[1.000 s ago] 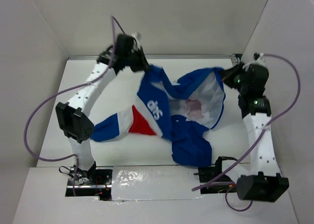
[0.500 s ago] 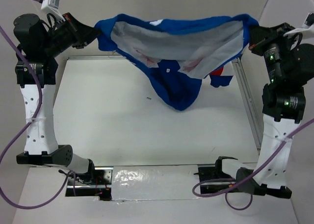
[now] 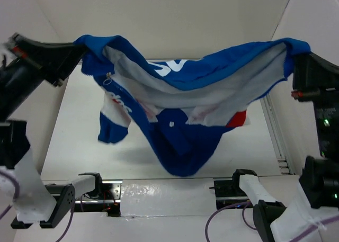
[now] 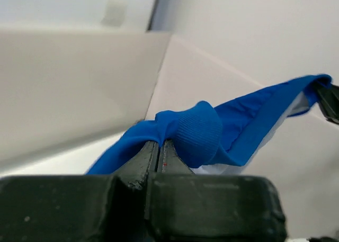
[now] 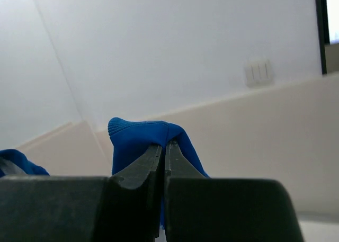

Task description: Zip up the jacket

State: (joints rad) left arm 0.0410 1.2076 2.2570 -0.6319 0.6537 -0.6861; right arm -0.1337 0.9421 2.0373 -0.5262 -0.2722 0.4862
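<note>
We've lifted the royal-blue hooded fabric jacket (image 3: 185,141) higher; left end effector (image 3: 81,52) at nine o'clock, right end effector (image 3: 294,62) at three, pinch its edges.

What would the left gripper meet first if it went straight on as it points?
The jacket that the left gripper clamps, bunched just past its tips. Beyond, cloth runs toward the right gripper; depth unclear.

Lettering (image 3: 170,67) on jacket (image 3: 185,141) unreadable

Both arms reach high, spread wide; left hand (image 3: 81,51) and right hand (image 3: 294,61) seemingly pinched fully shut.
</note>
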